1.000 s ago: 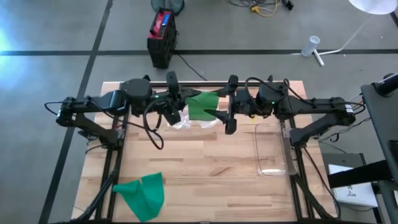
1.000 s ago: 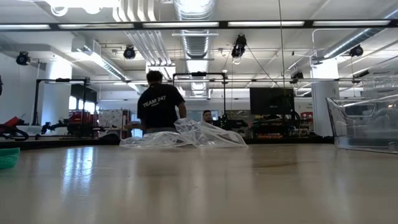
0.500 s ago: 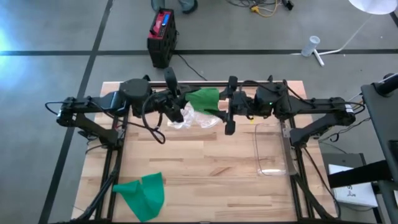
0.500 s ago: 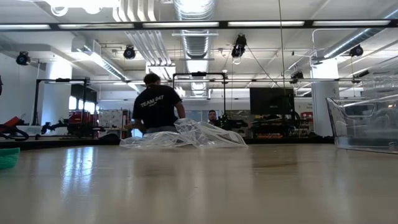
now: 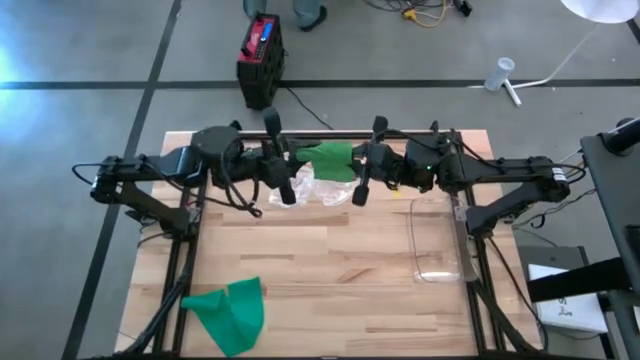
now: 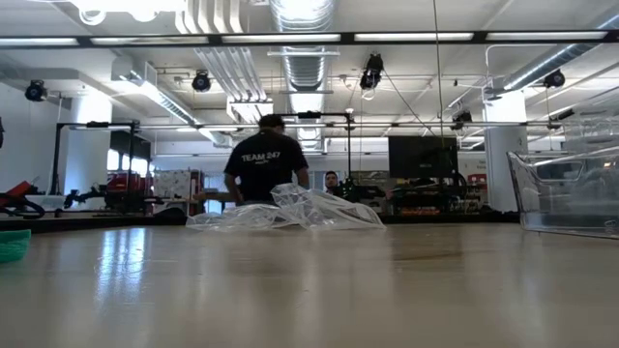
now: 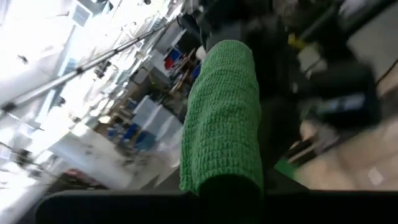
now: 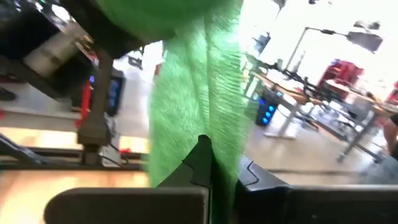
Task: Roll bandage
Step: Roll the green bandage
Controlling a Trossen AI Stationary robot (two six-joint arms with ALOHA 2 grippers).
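A green bandage hangs in the air over the table's far middle, stretched between my two grippers. My left gripper is shut on its left end, and my right gripper is shut on its right end. In the left wrist view the bandage runs as a strip away from my fingers. In the right wrist view the bandage fills the middle as gathered folds. A second green bandage lies flat at the table's near left corner. My left gripper pinches the bandage's left end between its two fingers, level, from the table's left. The strip runs straight away from them, clear of the table. My right gripper pinches the bandage's right end between its two fingers, level, from the table's right. The cloth is bunched in several folds there and lifted clear.
A crumpled clear plastic wrapper lies on the table under the held bandage. A clear plastic container stands at the right. A person stands in the room beyond the far edge.
My right gripper has shut on the bandage's right end and turned a little at the wrist. My left gripper has rolled about its own axis while staying in place, still shut on the left end.
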